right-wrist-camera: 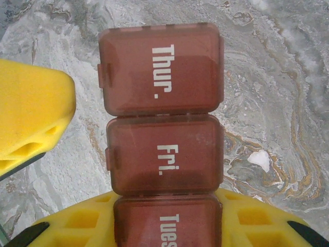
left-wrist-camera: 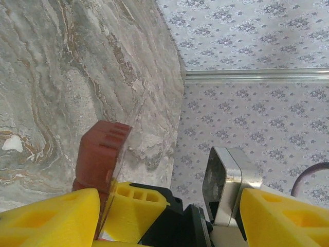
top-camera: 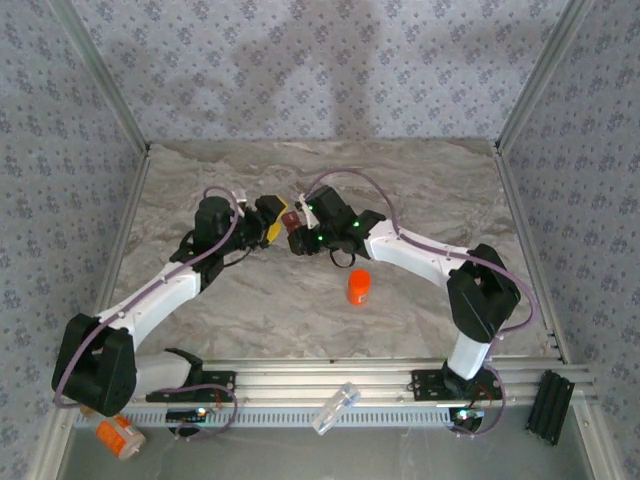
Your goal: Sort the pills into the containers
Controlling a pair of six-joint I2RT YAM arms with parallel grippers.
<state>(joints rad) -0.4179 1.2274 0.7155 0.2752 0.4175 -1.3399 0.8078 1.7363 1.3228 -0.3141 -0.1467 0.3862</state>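
The containers are one dark red-brown pill box (right-wrist-camera: pixel 162 108) with lids marked Thur., Fri. and Tues, all closed in the right wrist view. My right gripper (right-wrist-camera: pixel 167 218) is shut on its Tues end and holds it above the marble table (top-camera: pixel 420 180). My left gripper (left-wrist-camera: pixel 167 200) stands open at the box's other end (left-wrist-camera: pixel 103 152). One yellow finger (left-wrist-camera: pixel 46 218) lies against the box, and the other finger (left-wrist-camera: pixel 288 216) is far off to the right. From above, both grippers meet at the box (top-camera: pixel 285 217) mid-table. The pills are out of view.
A small orange cylinder (top-camera: pixel 358 287) stands on the table in front of the right arm. A white-capped orange bottle (top-camera: pixel 120 437) and a clear plastic tube (top-camera: pixel 335 408) lie below the rail at the near edge. Patterned walls close in three sides.
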